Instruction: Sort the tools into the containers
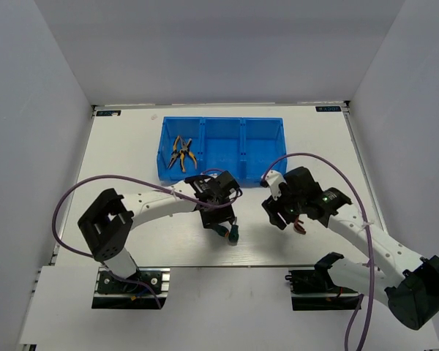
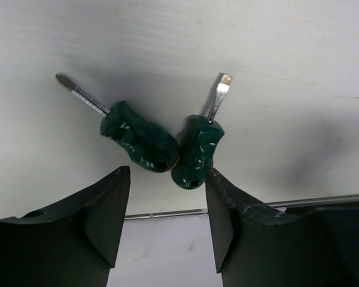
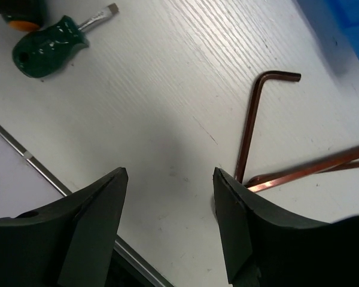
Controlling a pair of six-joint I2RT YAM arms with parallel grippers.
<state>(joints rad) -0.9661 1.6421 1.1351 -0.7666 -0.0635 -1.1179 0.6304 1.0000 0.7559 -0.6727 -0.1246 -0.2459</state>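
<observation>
screwdrivers: the pointed-tip screwdriver (image 2: 136,139) and the flat-tip screwdriver (image 2: 198,146) lie on the table (image 1: 132,146) near its front edge, green handles touching at the butt ends, shafts splayed apart.
hex keys: at least two thin bent hex keys (image 3: 251,119) lie flat on the table, crossing just beside one finger of the right gripper.
pliers: both pliers (image 1: 181,153) sit in the left compartment of the blue bin (image 1: 260,157); the other two compartments look bare.
left gripper: the left gripper (image 2: 167,221) hangs over the handles with its jaws wide and nothing between them.
right gripper: the right gripper (image 3: 170,221) is also spread wide and empty, the keys off to one side rather than centred.
risk, double grab: because the handles touch, closing here could catch both, or squeeze one and flick the other away.
risk, roll-off: the rounded handles could roll, and the front edge is close, so a nudged screwdriver might drop off.
risk, finger strike: the flat-tip handle lies just beside one finger; coming straight down could land on it.
risk, thin keys: they lie flat, so fingers may scrape the table and slip, or drag the crossed key along.
risk, arms: both wrists are near each other, so reaching for the bin together could make them collide.
</observation>
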